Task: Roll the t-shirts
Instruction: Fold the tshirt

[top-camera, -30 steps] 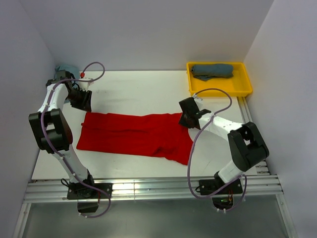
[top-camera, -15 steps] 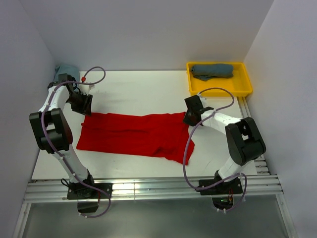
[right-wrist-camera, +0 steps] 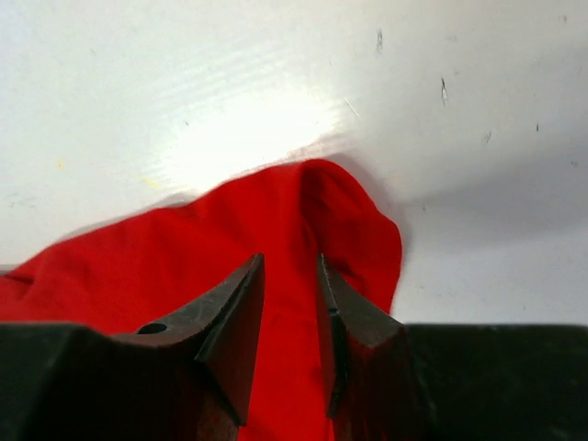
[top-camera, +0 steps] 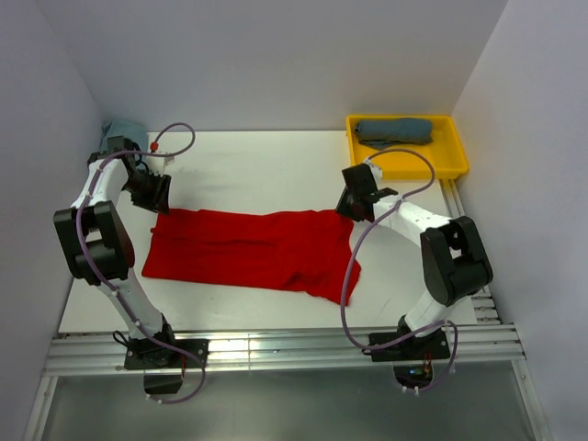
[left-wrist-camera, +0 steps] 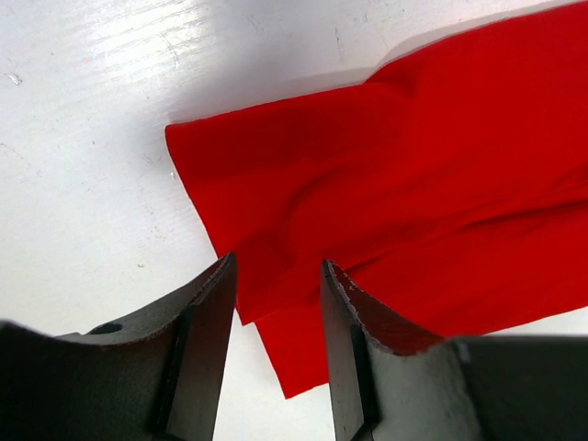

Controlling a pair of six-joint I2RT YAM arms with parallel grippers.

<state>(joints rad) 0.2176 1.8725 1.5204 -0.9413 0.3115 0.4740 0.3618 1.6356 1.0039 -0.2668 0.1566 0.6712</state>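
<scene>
White table (top-camera: 266, 165): red t-shirt (top-camera: 248, 248) lies under parted left jaws (right jaws open over its edge).

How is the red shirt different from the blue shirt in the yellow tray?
The red shirt lies spread out flat on the table. The blue shirt is bundled up in the tray. The red shirt is bright, while the blue shirt is dark and dull. The red shirt covers far more space than the blue shirt. Both are soft cloth.

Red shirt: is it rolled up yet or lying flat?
Lying flat. The red shirt stretches out long across the white table, no roll anywhere.
</scene>
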